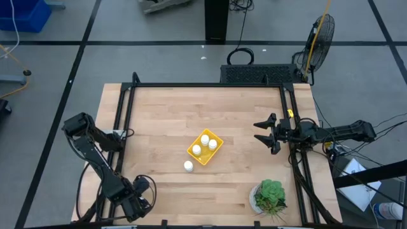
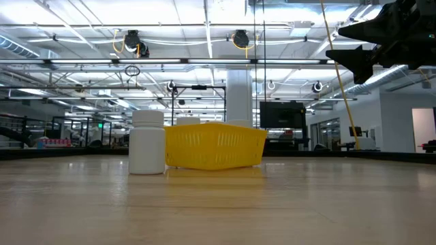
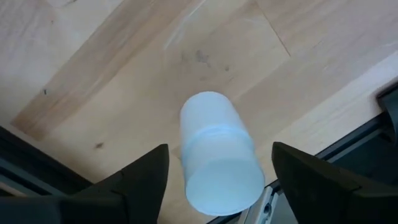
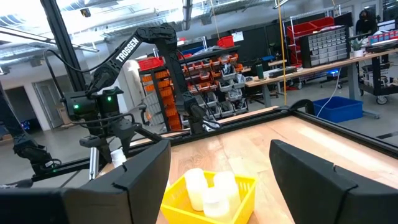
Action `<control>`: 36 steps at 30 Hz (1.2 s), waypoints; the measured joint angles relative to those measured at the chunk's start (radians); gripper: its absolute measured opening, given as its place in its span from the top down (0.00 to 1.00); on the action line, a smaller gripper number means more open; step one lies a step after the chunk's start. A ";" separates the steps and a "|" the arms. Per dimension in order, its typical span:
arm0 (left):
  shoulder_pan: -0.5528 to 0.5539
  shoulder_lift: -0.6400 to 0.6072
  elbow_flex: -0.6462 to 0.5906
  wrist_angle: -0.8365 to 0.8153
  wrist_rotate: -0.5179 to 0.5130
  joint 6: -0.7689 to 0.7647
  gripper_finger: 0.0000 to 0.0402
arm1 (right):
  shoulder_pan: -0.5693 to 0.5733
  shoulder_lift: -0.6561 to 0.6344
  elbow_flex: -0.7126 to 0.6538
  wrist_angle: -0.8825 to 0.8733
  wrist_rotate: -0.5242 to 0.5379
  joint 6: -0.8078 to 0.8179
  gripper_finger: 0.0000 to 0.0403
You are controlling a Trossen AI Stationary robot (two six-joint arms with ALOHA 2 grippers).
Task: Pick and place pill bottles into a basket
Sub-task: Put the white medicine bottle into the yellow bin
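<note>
The yellow basket [image 1: 205, 147] sits mid-table with three white pill bottles [image 1: 205, 138] standing in it; it also shows in the low view [image 2: 214, 145]. Another bottle [image 1: 188, 166] stands on its base on the table just near-left of the basket [image 2: 147, 143]. My left gripper [image 1: 140, 194] is at the table's near-left corner, open and pointing down. Its fingers stand on either side of one more white bottle [image 3: 217, 152] without touching it. That bottle stands on the wood by the table's frame. My right gripper [image 1: 264, 132] is open and empty, up in the air right of the basket.
A white pot with a green plant [image 1: 268, 197] stands at the near right. The black frame rails [image 1: 127, 108] run along the table's edges. Bare wood lies at the far side and between the basket and the left arm.
</note>
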 joint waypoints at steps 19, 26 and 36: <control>0.039 -0.003 0.002 0.003 -0.010 0.143 0.61 | 0.000 0.000 0.000 -0.003 0.000 0.000 0.34; 0.149 0.001 0.037 -0.069 -0.061 0.343 0.61 | 0.000 0.000 0.000 -0.018 0.000 0.000 0.34; 0.332 0.001 0.301 -0.364 -0.143 0.692 0.61 | 0.000 0.000 0.000 -0.026 0.005 0.000 0.34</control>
